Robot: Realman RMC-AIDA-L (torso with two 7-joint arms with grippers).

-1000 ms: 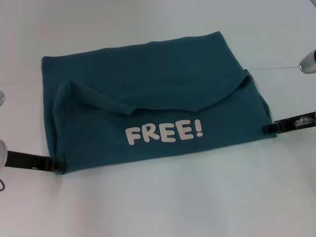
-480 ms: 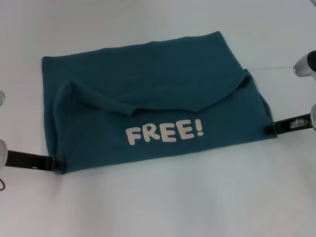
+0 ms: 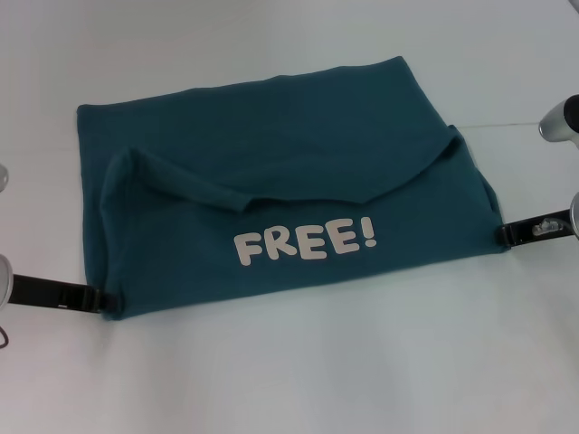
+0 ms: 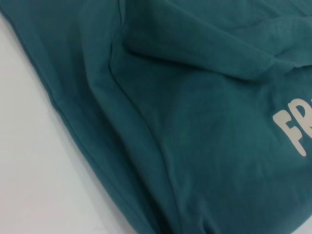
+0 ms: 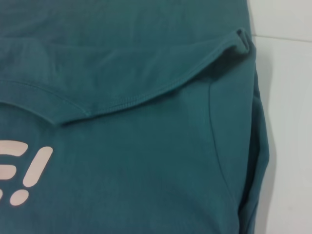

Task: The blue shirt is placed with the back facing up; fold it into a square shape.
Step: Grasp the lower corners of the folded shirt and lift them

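The blue shirt (image 3: 280,194) lies flat on the white table (image 3: 317,380), in the middle of what I can see. It is already folded into a wide block, longer from side to side than from front to back. The long way runs from 9 o'clock to 3 o'clock. White letters that say FREE! (image 3: 305,244) show on the near part, so the shirt does have a print. A flap of cloth sags across the middle, above the letters.

The left gripper (image 3: 98,299) is at the near left corner of the shirt, at about 8 o'clock from the shirt's middle. Its black tip touches the edge of the cloth. I cannot tell if it is holding the cloth or not.

The right gripper (image 3: 508,235) is at the right edge, at about 3 o'clock. Its tip is on the near right corner of the cloth. I cannot tell if it is holding either.

So the shirt lies between the 2 grippers, 1 at each end of the long way. I think the next fold must bring 1 short end over to the other to make a square. Both arms look about as near.
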